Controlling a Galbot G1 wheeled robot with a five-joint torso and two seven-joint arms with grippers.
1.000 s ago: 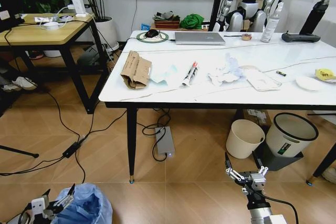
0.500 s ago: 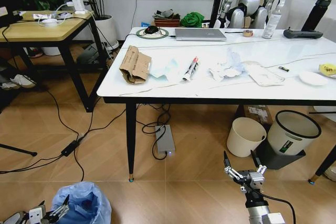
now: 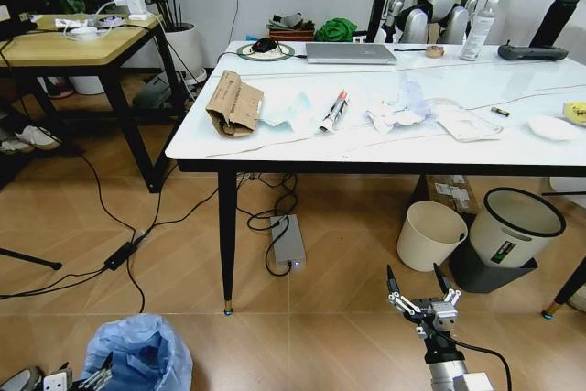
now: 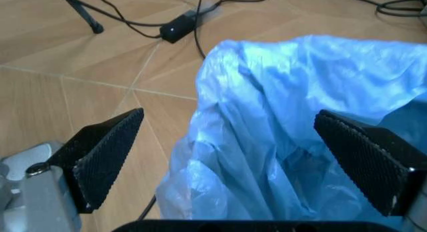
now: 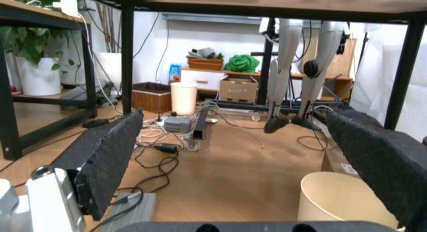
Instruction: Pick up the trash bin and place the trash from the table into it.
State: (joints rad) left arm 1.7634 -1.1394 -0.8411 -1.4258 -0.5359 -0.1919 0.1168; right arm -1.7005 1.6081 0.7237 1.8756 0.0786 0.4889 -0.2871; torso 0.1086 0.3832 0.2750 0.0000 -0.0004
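We see the trash bin with its blue bag on the floor, in front of the tabletop. Our left tool hangs released right over the bin's bag. Our right tool is released too, low near the floor. The trash lies on the tabletop.

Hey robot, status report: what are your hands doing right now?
Left gripper open, straddling trash bin rim. Right gripper open, idle, low near cream bucket. Trash on table.
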